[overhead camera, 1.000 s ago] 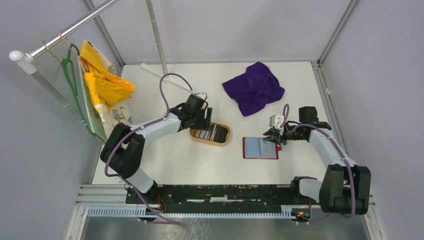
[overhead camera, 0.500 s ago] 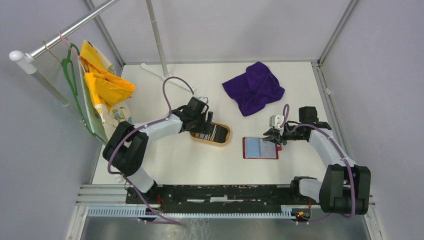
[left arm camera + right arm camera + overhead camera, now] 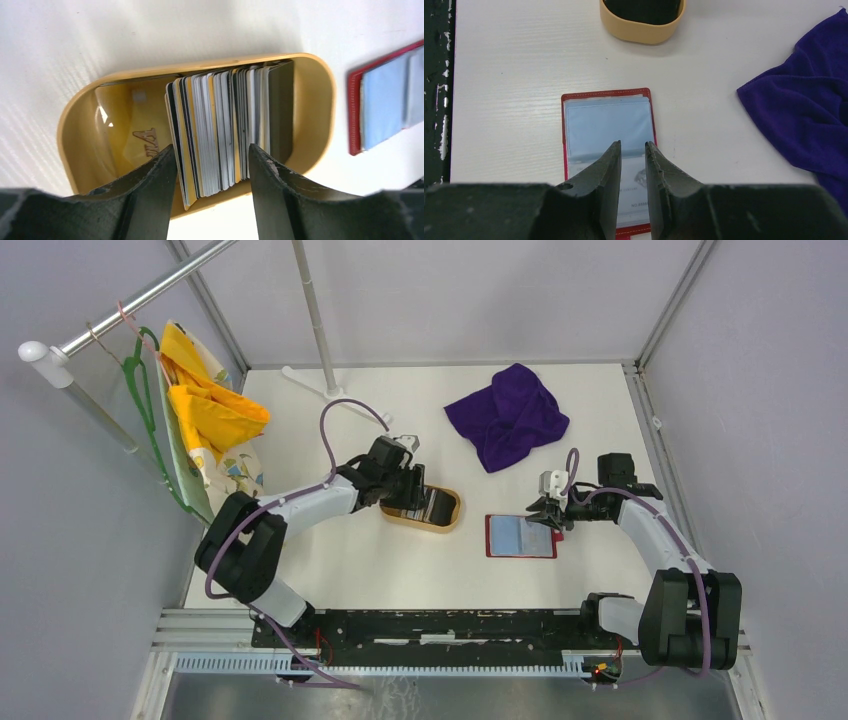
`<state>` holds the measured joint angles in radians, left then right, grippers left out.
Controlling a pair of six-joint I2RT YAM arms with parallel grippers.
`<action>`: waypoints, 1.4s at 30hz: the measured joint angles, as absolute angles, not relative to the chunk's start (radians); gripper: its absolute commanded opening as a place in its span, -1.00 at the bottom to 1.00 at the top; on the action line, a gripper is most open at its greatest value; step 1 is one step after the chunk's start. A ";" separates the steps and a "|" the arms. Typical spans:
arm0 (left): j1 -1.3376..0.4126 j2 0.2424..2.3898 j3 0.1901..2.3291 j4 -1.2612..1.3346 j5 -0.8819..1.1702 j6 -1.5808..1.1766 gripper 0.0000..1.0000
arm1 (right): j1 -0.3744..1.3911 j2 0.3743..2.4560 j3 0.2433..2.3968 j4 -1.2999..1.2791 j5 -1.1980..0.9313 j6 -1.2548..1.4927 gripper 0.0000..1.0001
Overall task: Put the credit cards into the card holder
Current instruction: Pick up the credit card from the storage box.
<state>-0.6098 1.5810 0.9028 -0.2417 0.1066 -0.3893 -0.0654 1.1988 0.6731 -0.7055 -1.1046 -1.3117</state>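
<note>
Several credit cards [image 3: 220, 125] stand on edge as a stack in an oval tan tray [image 3: 310, 95]. My left gripper [image 3: 212, 150] is open, one finger on each side of the stack's near end, and grips nothing. In the top view it [image 3: 408, 490] sits over the tray's left half [image 3: 450, 512]. The red card holder [image 3: 520, 536] lies open and flat, with pale blue sleeves [image 3: 606, 117]. My right gripper [image 3: 632, 146] hangs over the holder's right part with its jaws a narrow gap apart and nothing between them. The top view shows it at the holder's right edge [image 3: 548, 517].
A purple cloth [image 3: 508, 415] lies behind the holder, also to the right in the right wrist view [image 3: 804, 110]. Yellow fabric on a green hanger [image 3: 205, 405] hangs from a rail at the left. A white rod [image 3: 310, 385] lies at the back left.
My left gripper has shifted a little toward the tray and now straddles the card stack. The right arm and the card holder have not moved.
</note>
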 measured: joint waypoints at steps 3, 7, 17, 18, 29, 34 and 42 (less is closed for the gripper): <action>-0.610 1.563 0.890 -0.213 0.142 -0.408 0.19 | -0.065 1.198 0.673 -0.706 -1.106 -1.313 -0.41; -0.610 1.555 0.874 -0.161 0.198 -0.430 0.18 | -0.065 1.197 0.673 -0.707 -1.107 -1.315 -0.41; -0.603 1.600 0.839 -0.048 0.315 -0.482 0.39 | -0.065 1.194 0.673 -0.717 -1.107 -1.316 -0.41; -0.601 1.608 0.838 -0.046 0.320 -0.482 0.40 | -0.065 1.194 0.673 -0.717 -1.107 -1.316 -0.41; -0.585 1.644 0.831 -0.006 0.368 -0.498 0.36 | -0.065 1.192 0.673 -0.720 -1.111 -1.325 -0.41; -0.556 1.643 0.810 0.024 0.407 -0.516 0.32 | -0.065 1.192 0.673 -0.720 -1.114 -1.326 -0.41; -0.502 1.625 0.769 0.063 0.480 -0.532 0.23 | -0.065 1.192 0.673 -0.720 -1.117 -1.326 -0.41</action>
<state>-0.5018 1.6249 0.7692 0.0628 0.4797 -0.5320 -0.0654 1.1915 0.6727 -0.7200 -1.1172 -1.3262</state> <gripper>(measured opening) 0.637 0.297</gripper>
